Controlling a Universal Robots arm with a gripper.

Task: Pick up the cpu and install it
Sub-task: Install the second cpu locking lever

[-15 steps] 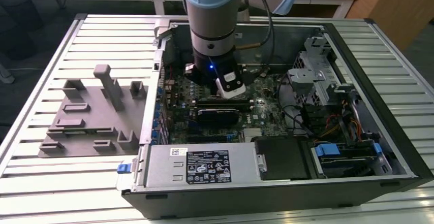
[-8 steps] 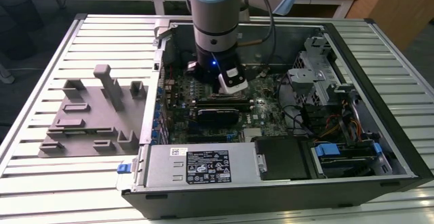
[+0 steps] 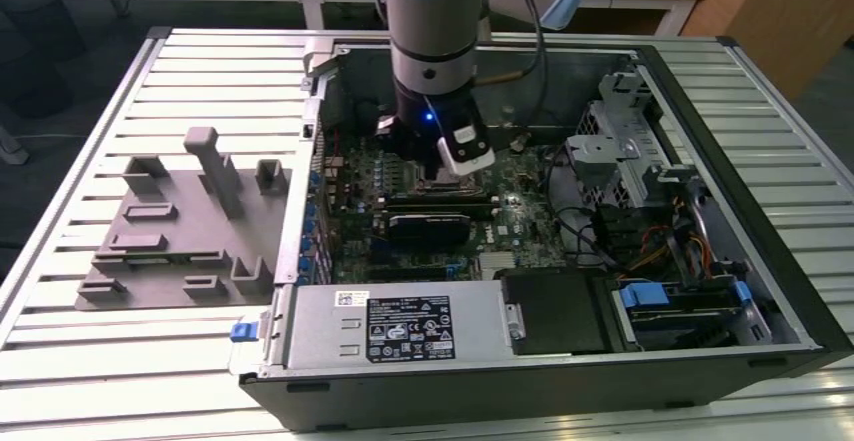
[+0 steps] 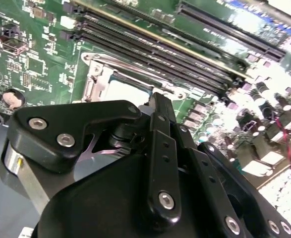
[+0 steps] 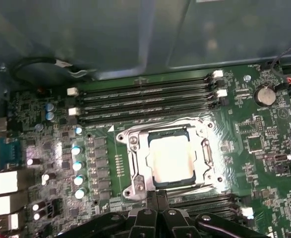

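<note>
One chip is my whole concern, and the cpu (image 5: 171,159) already lies flat inside the socket frame (image 5: 135,163) on the motherboard (image 5: 264,144), its pale metal top facing up and its edges square with the frame and with the memory slots (image 5: 145,101) running beside it. Being square, it has no real long axis; it simply lies level and parallel to the board. My gripper (image 5: 157,201) hangs just above the socket's edge with its fingertips drawn together on nothing, and in the first wrist view they sit beside the chip rather than on it. In the exterior view my arm reaches down into the open computer case (image 3: 747,261), while the grey fixture plate (image 3: 160,251) with its upright blocks lies on the slatted table (image 3: 80,351) to the exterior view's left. I judge the chip light, stiff and thin, with a smooth lid that would slip under a careless squeeze, and fragile on its underside contacts. I would grip it only by two opposite edges, gently, keeping it level and never pressing down on its face.
</note>
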